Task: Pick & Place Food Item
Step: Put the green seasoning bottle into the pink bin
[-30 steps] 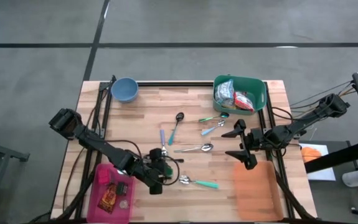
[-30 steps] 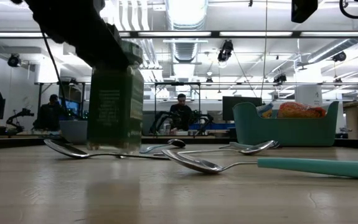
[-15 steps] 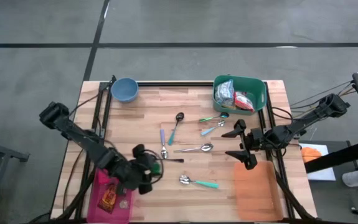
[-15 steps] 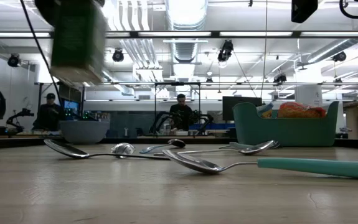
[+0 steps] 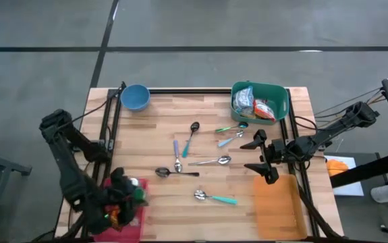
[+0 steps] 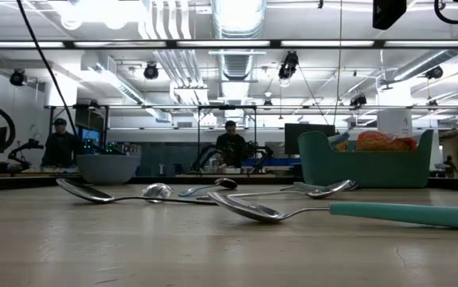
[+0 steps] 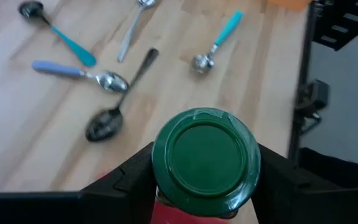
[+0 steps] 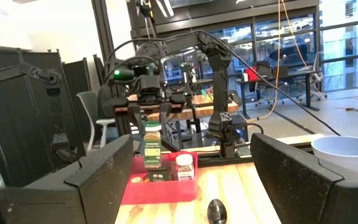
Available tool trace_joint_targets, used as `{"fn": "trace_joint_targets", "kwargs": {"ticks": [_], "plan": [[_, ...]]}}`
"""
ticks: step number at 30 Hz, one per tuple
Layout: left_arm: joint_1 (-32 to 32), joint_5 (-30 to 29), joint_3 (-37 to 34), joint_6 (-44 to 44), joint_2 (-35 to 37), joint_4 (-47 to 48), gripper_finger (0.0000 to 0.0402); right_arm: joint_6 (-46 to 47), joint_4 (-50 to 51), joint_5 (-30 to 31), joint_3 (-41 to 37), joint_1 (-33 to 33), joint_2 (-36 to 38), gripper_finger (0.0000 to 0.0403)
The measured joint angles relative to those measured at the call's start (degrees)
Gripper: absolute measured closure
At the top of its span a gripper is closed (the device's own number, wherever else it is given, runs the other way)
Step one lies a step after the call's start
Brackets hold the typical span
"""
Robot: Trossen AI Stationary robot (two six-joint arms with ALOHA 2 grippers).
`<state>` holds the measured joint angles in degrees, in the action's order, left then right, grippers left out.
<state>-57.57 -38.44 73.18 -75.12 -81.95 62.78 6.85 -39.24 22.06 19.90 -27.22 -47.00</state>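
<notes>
Left gripper [image 5: 127, 197], lower left of the high view, pinches a green-lidded jar [image 7: 205, 160] above the pink tray [image 8: 166, 186]. The tray already holds a small spice jar [image 8: 183, 167] and a packet — crowding risk: lowered off-centre, the jar could knock its neighbour or catch the rim and tip. Right gripper [image 5: 261, 156] waits mid-right, fingers spread, holding nothing.

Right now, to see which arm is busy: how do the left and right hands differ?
The left hand is shut on a green-lidded jar; the right hand is open and empty. The left hangs over the pink bin, the right beside the orange mat. Both are two-fingered.
</notes>
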Motion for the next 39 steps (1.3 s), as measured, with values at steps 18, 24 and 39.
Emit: {"fn": "trace_joint_targets", "kwargs": {"ticks": [18,24,39], "plan": [[-19.6,-2.1,-0.4,-19.7,-2.1,1.3,0.0206,0.0,0.0,0.0,0.0,0.0,0.0,0.0081],[-21.1,-0.7,-0.4,-23.4,-6.4,0.3,0.0206,0.0,0.0,0.0,0.0,0.0,0.0,0.0081],[-22.0,1.9,-2.6,-26.0,-12.3,-7.5,0.0206,0.0,0.0,0.0,0.0,0.0,0.0,0.0081]]}}
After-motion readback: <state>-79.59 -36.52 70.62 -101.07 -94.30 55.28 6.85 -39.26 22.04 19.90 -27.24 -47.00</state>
